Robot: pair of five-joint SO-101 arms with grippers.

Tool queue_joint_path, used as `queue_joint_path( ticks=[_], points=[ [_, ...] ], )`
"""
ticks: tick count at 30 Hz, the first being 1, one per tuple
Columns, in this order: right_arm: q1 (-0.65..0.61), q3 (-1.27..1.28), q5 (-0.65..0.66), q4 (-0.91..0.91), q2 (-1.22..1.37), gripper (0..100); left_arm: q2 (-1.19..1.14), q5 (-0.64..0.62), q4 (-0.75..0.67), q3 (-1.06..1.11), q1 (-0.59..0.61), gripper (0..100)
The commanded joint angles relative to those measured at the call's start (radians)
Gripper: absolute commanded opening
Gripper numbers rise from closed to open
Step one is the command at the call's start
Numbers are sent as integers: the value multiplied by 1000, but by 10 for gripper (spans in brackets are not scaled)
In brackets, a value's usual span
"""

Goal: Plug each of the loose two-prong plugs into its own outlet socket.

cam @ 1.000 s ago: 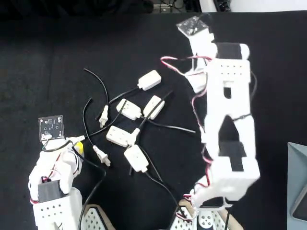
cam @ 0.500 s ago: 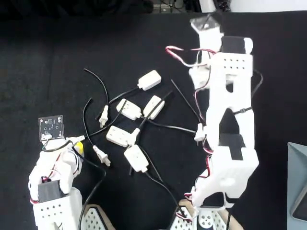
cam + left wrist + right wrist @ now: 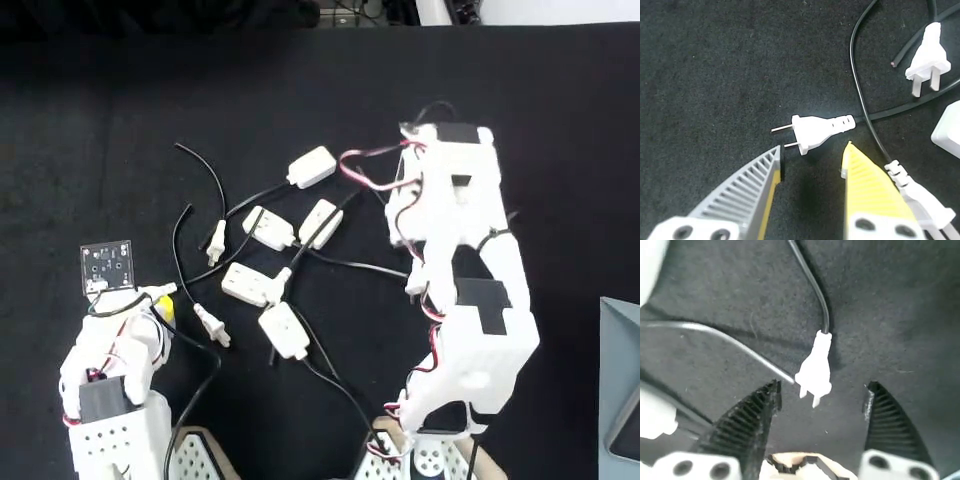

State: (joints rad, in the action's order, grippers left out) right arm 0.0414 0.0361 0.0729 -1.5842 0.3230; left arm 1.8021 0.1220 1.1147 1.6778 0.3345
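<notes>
Four loose white two-prong plugs lie on the black table. One plug [image 3: 815, 132] lies flat just ahead of my left gripper [image 3: 812, 146], which is open, with a grey finger [image 3: 755, 190] and a yellow finger [image 3: 870, 185] on either side. From above this plug [image 3: 210, 323] is near the left gripper [image 3: 163, 300]. A second plug [image 3: 216, 242] lies farther out. A third plug [image 3: 815, 371] sits just beyond the open right gripper [image 3: 822, 388], prongs toward it. Several white outlet sockets [image 3: 268, 227] lie clustered mid-table.
Black cords [image 3: 205, 175] loop between the sockets and plugs. The right arm [image 3: 455, 230] is folded low over the table to the right of the cluster. A grey bin [image 3: 620, 380] stands at the right edge. Another plug [image 3: 926, 60] and a socket corner [image 3: 947, 130] lie beyond the left gripper.
The right arm has pulled back from the far edge and folded down over the plug to the right of the sockets. The left arm has not moved.
</notes>
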Motion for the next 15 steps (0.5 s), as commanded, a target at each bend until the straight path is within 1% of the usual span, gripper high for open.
queue_joint_path(
  ticks=[1,8,15],
  points=[
    [12,71,-28,57,-25,262,5,6,-15,1,8,203],
    [20,180,-28,193,-22,261,5,6,-15,1,8,203],
    [49,179,-28,199,82,261,5,6,-15,1,8,203]
  ],
)
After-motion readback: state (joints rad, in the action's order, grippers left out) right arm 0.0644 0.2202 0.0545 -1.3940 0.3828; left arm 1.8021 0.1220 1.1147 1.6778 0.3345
